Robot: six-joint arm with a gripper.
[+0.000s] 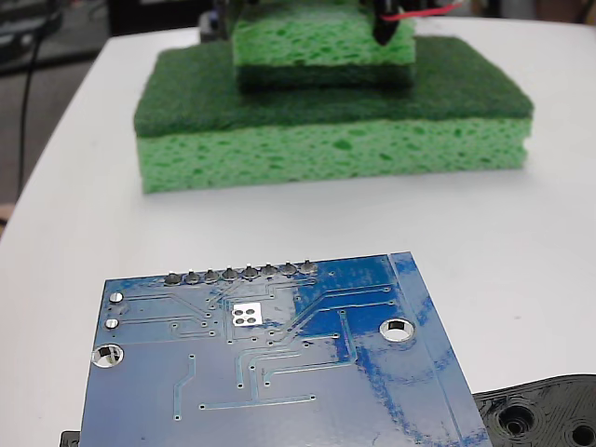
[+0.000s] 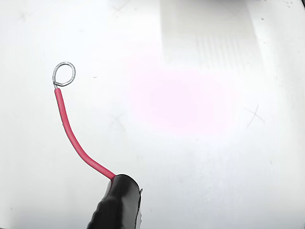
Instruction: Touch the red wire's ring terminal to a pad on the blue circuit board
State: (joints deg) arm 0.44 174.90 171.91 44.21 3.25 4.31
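1. In the fixed view a blue circuit board [image 1: 270, 363] lies at the near edge of the white table [image 1: 84, 214], left of centre.
2. A small silver pad [image 1: 246, 314] with four dark holes sits on the board, just below a row of grey solder points [image 1: 240, 274] on its far edge.
3. Far behind the board two green sponges [image 1: 331, 121] are stacked, a small one on a big one.
4. At the top right a black sleeve [image 1: 391, 20] and a bit of the red wire [image 1: 424, 13] show at the right end of the small sponge, well apart from the board.
5. At the near right corner lies a black plastic piece [image 1: 545, 414] with holes.
6. In the wrist view the wire curves up and to the left from the sleeve and ends in the ring terminal [image 2: 64, 74], over bare table.
7. The gripper itself is not seen; I cannot tell how open it is.
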